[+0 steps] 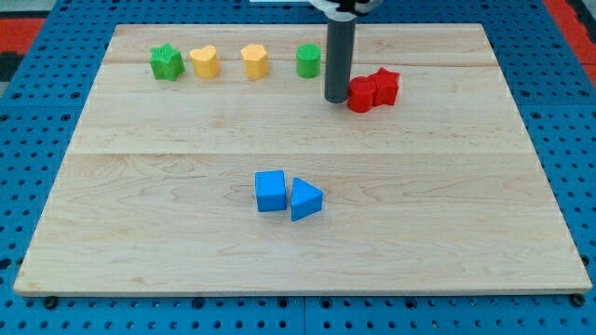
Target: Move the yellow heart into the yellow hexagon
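My tip (336, 98) rests on the worktop (168, 186) in the upper right, touching the left of two red blocks (361, 94); this tool is a plain rod, pinching nothing. The yellow heart (205, 61) sits upper left, near the yellow hexagon (254, 60).

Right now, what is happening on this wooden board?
My tip stands at the view's top, just left of the two red blocks. The yellow heart and the yellow hexagon sit apart in the top row between two green blocks. The heart is not yet pushed.
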You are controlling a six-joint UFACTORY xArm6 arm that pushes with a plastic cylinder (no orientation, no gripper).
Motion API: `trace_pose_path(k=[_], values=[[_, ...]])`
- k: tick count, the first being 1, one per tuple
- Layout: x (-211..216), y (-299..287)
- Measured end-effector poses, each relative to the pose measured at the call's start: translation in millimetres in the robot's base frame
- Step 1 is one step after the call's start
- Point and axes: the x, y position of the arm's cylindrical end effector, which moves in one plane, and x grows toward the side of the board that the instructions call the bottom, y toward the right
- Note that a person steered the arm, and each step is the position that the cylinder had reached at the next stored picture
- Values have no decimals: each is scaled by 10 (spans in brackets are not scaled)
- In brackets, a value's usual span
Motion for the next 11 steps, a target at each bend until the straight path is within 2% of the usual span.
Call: trace_pose_path(k=[1, 3, 4, 6, 9, 11], values=[[2, -38], [208, -980], [158, -1527], [-357, -2222], [-815, -2179], [-900, -1810]])
